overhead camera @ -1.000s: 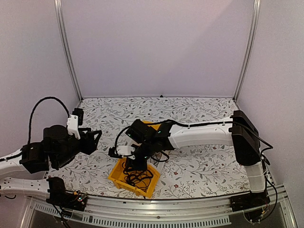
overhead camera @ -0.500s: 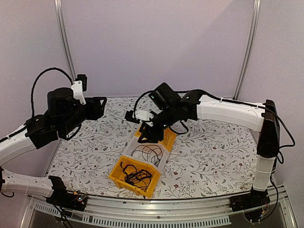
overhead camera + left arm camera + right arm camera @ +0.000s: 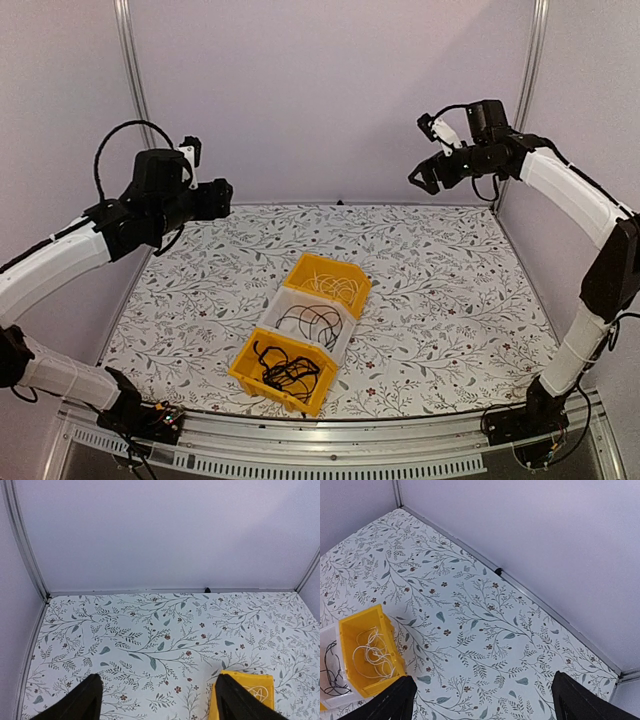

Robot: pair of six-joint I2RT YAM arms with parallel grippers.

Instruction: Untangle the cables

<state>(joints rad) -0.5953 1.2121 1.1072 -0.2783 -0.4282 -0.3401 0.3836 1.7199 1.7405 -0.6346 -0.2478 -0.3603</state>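
White arms (image 3: 50,275), black joints (image 3: 160,185), hoses (image 3: 120,127)

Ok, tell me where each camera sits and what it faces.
Top external: above, behind the bases, facing down on the table; left gripper, right gripper raised.
Left wrist: held high, facing the back wall; its fingers show.
Right wrist: high, tilted down at the table's far edge; its fingers show.
All three share the far yellow bin.

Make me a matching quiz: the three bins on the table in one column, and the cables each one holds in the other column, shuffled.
Column one:
1. far yellow bin
2. white bin
3. near yellow bin

Column two:
A. tangled black cables
B. cream-white cables
C. a few black cable loops

Pairs: 1-B, 2-C, 3-A.
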